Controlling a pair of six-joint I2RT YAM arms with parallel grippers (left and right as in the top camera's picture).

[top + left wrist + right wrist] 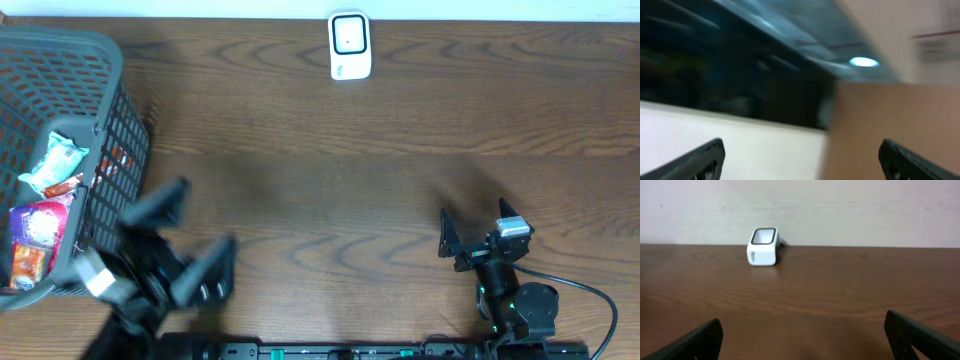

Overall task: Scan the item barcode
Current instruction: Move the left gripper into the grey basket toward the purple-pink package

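Boxy white scanner — grained wood table.

Item 1, left arm: enters at the lower-left edge of the overhead view and appears blurred. Item 2, left gripper: angled up and to the right, jaws spread wide with nothing between them. Its wrist view shows only two dark fingertips, one at each bottom corner and well apart. Item 3, right arm: sits near the lower-right edge, sharply rendered. Item 4, right gripper: points toward the far side, jaws fully spread and empty. Its wrist view shows both fingertips at the bottom corners, roughly level.
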